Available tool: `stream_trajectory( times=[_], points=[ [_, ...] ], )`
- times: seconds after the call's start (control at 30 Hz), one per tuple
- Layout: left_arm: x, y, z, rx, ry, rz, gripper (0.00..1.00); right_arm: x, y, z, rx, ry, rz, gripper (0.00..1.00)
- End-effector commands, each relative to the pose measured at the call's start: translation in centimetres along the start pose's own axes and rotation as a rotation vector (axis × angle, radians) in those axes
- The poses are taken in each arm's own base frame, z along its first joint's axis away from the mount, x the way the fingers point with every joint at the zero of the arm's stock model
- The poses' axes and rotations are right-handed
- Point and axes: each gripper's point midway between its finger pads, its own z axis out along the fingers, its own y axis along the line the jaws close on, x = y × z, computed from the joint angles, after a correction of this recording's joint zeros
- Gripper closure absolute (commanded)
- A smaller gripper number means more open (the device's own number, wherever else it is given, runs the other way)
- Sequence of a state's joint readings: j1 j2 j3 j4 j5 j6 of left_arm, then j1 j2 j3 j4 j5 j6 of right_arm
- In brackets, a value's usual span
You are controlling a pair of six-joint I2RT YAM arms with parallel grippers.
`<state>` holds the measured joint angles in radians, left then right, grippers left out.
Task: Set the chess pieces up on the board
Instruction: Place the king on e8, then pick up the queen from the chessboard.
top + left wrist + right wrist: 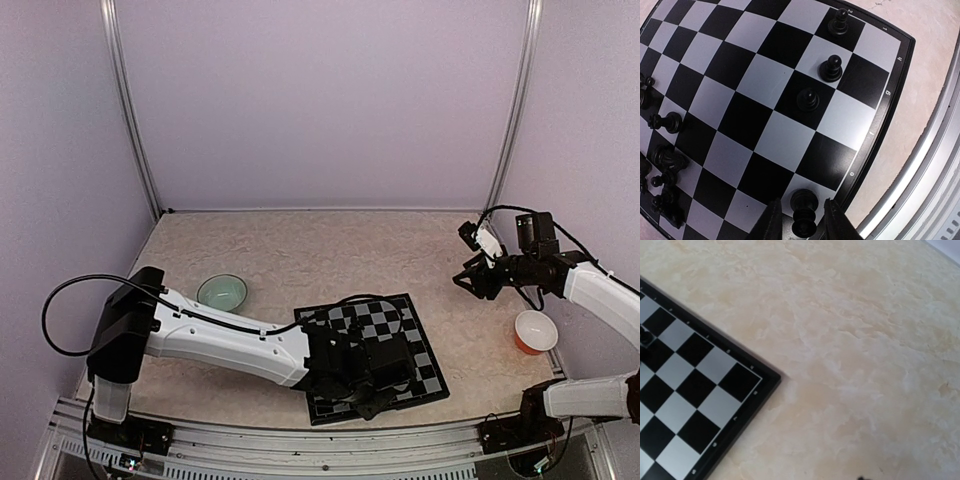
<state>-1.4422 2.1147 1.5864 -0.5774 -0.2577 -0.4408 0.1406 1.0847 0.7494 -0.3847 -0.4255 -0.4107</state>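
So the left gripper (804, 206) is down low over the near edge of the board (747, 122), and there's a little black pawn (804, 220) standing right between its fingers (771, 222). The jaws are only parted a bit. From the wrist view I can see a sliver of gap on both sides of the pawn, so they're loose around it and not pinching. The pawn is upright on the board, close to the border.

Three more pawns (831, 69) stand in a diagonal line further along that same side, each on its own square. A bunch of other black pieces (665, 165) is crowded at the opposite edge.

The right gripper (468, 277) hangs up in the air off to the right, well away from the board. Its jaws are about half open with nothing in them.

Also on the tabletop (330, 250) are a pale green bowl (222, 292) left of the board and a red cup (536, 332) on the right.
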Motion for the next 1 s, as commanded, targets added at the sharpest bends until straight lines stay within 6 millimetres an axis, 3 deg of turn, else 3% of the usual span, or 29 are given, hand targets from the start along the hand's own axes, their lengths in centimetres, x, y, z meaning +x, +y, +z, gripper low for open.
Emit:
stream_trajectory(
  times=[0.0, 0.2, 0.33, 0.53, 0.7, 0.97],
  points=[
    [-1.4, 0.1, -1.8, 0.011, -0.026, 0.009, 0.64, 0.7, 0.1, 0.2, -0.013, 0.019, 0.01, 0.52],
    [-7.3, 2.9, -8.8, -0.034, -0.221, -0.038, 0.52, 0.8, 0.1, 0.2, -0.015, 0.022, 0.011, 0.52],
    [-8.1, 7.0, -10.1, -0.082, -0.266, -0.119, 0.49, 0.8, 0.0, 0.2, -0.011, 0.022, 0.011, 0.52],
    [-7.0, 11.6, -7.5, -0.131, -0.208, -0.196, 0.6, 0.8, 0.1, 0.2, -0.012, 0.023, 0.009, 0.52],
    [-6.6, 13.4, -4.4, -0.157, -0.164, -0.208, 0.56, 0.8, 0.1, 0.2, -0.012, 0.023, 0.008, 0.52],
    [-7.8, 15.6, -0.6, -0.149, -0.148, -0.219, 0.53, 0.9, 0.1, 0.3, -0.015, 0.026, 0.008, 0.52]
  ],
)
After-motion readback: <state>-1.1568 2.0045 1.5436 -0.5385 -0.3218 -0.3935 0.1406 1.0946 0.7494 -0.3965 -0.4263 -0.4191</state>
